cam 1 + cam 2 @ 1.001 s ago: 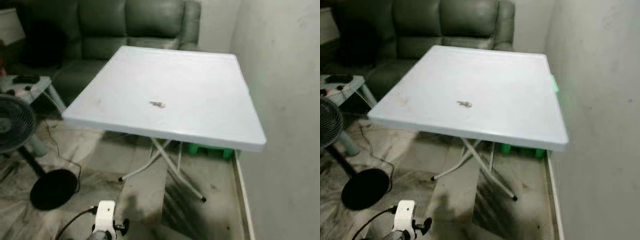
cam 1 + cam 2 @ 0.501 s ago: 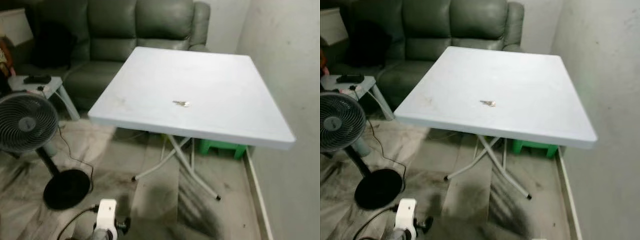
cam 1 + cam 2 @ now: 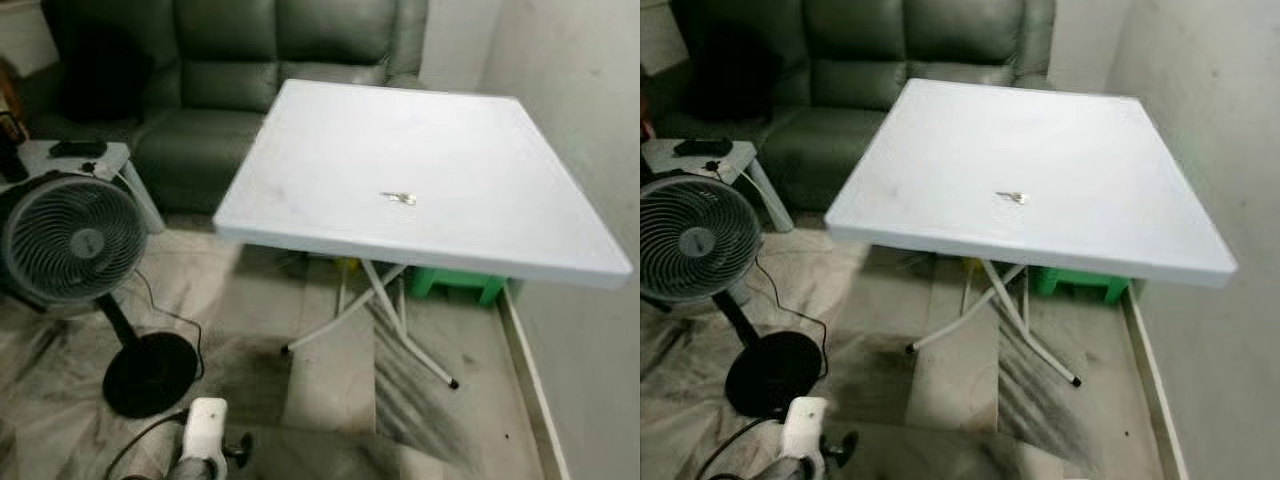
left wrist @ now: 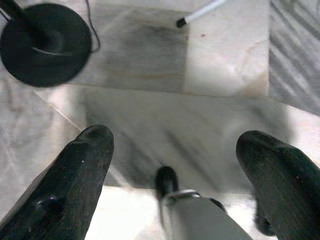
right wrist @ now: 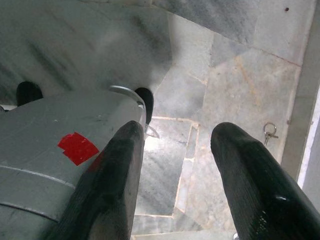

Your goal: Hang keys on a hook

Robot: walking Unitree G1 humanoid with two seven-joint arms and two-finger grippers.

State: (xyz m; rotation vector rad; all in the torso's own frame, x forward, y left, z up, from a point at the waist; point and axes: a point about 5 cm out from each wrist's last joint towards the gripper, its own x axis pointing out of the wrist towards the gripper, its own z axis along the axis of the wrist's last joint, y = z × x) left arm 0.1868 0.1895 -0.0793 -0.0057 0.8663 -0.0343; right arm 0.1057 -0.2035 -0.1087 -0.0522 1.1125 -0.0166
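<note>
Keys (image 3: 399,198) lie flat on the white folding worktop (image 3: 320,190), about mid-width, towards its near edge. Long axis runs roughly left–right; too small to tell which end is the ring.

Left end effector (image 4: 175,150) hangs low over the marble floor (image 4: 150,115), fingers (image 4: 80,170) spread apart, nothing between them. Right end effector (image 5: 175,150) also hangs over the floor, fingers spread and empty; a small key ring (image 5: 270,131) lies on the floor near the wall.

Left of the worktop: standing fan (image 3: 70,238). Beyond: green sofa (image 3: 230,60).
</note>
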